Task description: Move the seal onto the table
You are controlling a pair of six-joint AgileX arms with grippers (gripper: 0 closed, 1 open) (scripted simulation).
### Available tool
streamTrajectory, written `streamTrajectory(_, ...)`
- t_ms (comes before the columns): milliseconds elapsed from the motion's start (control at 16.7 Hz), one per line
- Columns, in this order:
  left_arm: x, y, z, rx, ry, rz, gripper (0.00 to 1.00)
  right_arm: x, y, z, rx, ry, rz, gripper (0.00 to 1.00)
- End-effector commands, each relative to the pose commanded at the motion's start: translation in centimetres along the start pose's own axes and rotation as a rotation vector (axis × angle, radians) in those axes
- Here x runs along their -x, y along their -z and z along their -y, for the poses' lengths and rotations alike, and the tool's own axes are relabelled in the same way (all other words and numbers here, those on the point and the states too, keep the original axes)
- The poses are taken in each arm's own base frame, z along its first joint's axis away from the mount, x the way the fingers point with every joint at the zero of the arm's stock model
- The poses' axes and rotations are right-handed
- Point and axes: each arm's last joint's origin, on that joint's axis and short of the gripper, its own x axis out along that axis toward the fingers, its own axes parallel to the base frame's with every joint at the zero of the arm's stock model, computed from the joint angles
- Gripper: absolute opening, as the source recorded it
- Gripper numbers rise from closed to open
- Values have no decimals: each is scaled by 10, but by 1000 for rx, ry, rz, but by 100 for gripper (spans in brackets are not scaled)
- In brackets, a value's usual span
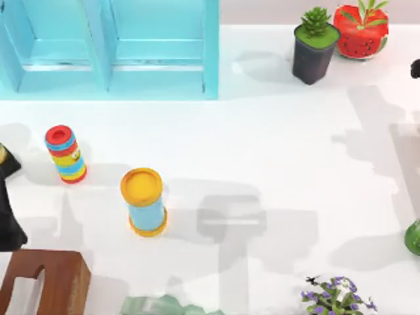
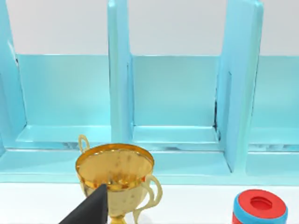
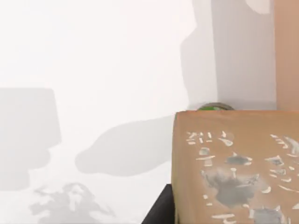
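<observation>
- The seal (image 3: 233,168) is right up against the right wrist camera. It's a tan block with pale, scuffed marks on the face, held up off the white table (image 3: 93,56).
- The right gripper (image 3: 161,210) is clamped on it, with a dark finger pressed against the block's side. A bit of something green (image 3: 210,108) peeks over its upper edge.
- The left gripper (image 2: 88,210) pokes in as a dark tip just in front of a gold trophy (image 2: 117,172). Can't tell if it's open or closed. That arm sits at the table's left edge.
- At the front of the table there's a reddish-brown wooden piece (image 1: 42,282) on the left and purple flowers (image 1: 335,298) on the right.
- A bit further in stands a yellow-topped cylinder (image 1: 143,200). A striped red-topped one (image 1: 64,154) is behind it, to the left.
- At the back right, a black pot with a succulent (image 1: 315,46) stands just beside a watermelon pot (image 1: 361,29).
- The light-blue cabinet (image 1: 108,46) is along the back left.
</observation>
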Motion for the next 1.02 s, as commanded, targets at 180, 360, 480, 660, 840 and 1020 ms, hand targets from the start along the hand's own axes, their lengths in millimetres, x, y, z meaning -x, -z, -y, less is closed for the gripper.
streamTrajectory(180, 0, 0, 0, 0, 0, 0, 100, -37, -15, -34, -1, -14, -95, 0)
streamTrajectory(360, 0, 0, 0, 0, 0, 0, 100, -83, -22, -66, 20, 4, -184, 0)
streamTrajectory(480, 0, 0, 0, 0, 0, 0, 100, -108, -24, -84, 46, 21, -199, 0)
streamTrajectory(660, 0, 0, 0, 0, 0, 0, 100, -129, -28, -106, 91, 33, -155, 0)
streamTrajectory(840, 0, 0, 0, 0, 0, 0, 100, -136, -30, -117, 123, 32, -106, 0)
streamTrajectory(1020, 0, 0, 0, 0, 0, 0, 100, -136, -30, -117, 124, 32, -104, 0)
